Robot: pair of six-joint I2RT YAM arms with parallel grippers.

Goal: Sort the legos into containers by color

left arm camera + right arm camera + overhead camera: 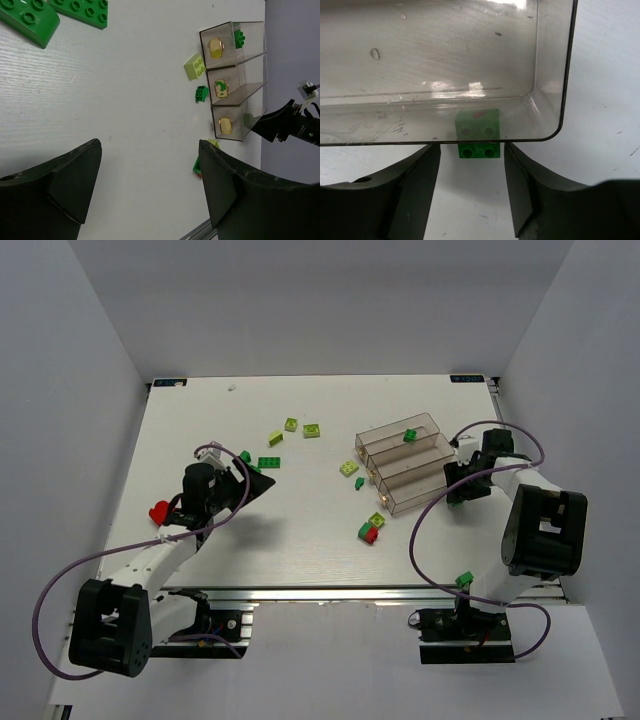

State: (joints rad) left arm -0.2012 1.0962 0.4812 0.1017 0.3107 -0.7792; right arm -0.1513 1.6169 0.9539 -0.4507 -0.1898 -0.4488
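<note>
The containers (400,462), three joined clear bins, stand right of centre, with a dark green lego (410,434) in the far bin. My right gripper (472,150) is open at the near bin's end (555,75). A small dark green lego (479,151) lies between its fingers with a gap on each side, half seen through the clear wall. In the top view this gripper (455,490) sits at the bins' right end. My left gripper (150,145) is open and holds nothing, over bare table (250,485). Loose lime legos (312,430) and green legos (269,462) lie nearby.
A lime brick (348,468) and a green one (358,483) lie by the bins' left end. A green-and-red pair (368,532) and a lime brick (376,520) sit nearer the front. A red heart-shaped piece lies beside the left arm. White walls enclose the table.
</note>
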